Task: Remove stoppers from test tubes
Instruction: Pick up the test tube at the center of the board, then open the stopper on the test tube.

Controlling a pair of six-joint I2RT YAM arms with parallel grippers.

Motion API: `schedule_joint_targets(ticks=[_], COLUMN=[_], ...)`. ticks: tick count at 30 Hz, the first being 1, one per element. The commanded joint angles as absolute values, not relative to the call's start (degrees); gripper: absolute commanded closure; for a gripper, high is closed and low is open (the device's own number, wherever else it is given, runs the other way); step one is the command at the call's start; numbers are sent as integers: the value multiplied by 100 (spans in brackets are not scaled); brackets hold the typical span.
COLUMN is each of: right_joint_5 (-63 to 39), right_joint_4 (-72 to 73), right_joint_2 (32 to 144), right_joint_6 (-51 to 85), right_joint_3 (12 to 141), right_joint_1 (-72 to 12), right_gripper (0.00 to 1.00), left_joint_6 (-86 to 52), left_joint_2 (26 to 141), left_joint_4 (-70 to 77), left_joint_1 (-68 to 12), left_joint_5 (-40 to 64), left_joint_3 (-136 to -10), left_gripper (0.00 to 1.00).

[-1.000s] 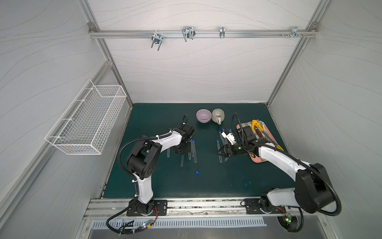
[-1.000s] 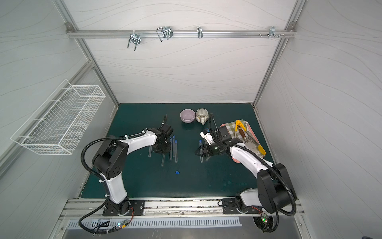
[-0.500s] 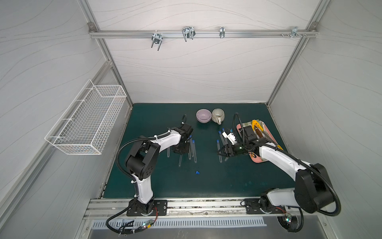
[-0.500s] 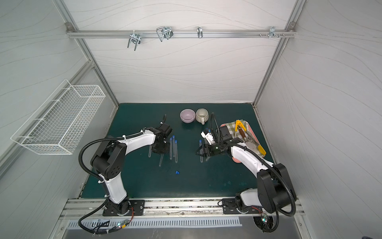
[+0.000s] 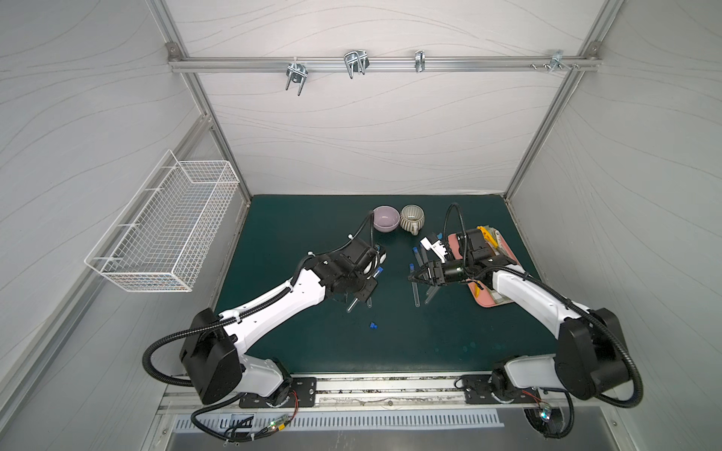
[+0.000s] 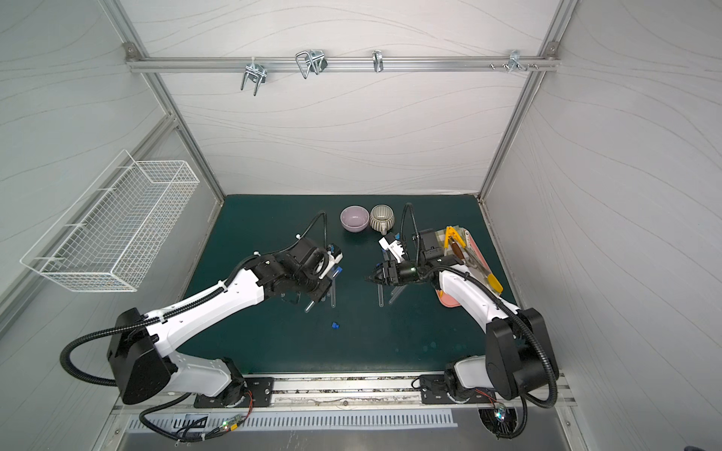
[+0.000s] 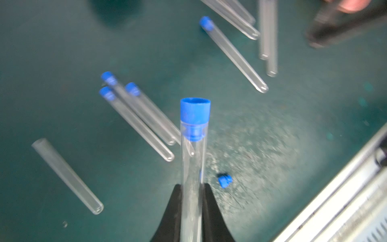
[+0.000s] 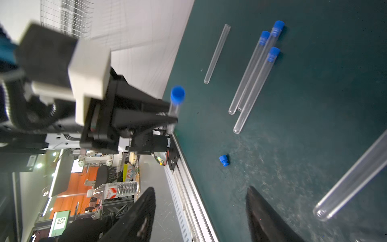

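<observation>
We see one test tube (image 7: 192,167) clamped in the left gripper (image 7: 192,188), fingers closed on the glass, blue stopper (image 7: 195,111) in place, held above the green mat (image 7: 62,52), left of centre. A loose stopper (image 7: 224,181) lies on the mat on the near side. Three capped tubes (image 8: 255,91) lie together. The right gripper (image 8: 200,188) is spread open and empty, on the right.
</observation>
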State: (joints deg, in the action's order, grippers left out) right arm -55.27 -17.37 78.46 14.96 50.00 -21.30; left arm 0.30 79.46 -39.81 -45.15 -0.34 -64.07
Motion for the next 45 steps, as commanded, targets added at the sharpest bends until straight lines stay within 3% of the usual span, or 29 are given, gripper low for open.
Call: schedule_joint_targets(ticks=[1, 16, 45], right_joint_5=[-6072, -6249, -6004], right_joint_4=[-1431, -1189, -1431], right_joint_2=[8001, 8803, 9117], right_joint_6=[1665, 1595, 1323], right_joint_3=[5080, 5331, 5431], right_joint_1=[-2178, -2838, -3130], right_gripper=[32, 38, 82], left_joint_6=[520, 678, 660], left_joint_2=[7972, 7879, 7928], left_joint_4=[-3753, -3519, -3506], left_joint_1=[-4654, -4972, -4997], left_joint_5=[216, 721, 619], left_joint_3=[-6297, -6082, -6038], left_gripper=[96, 96, 98])
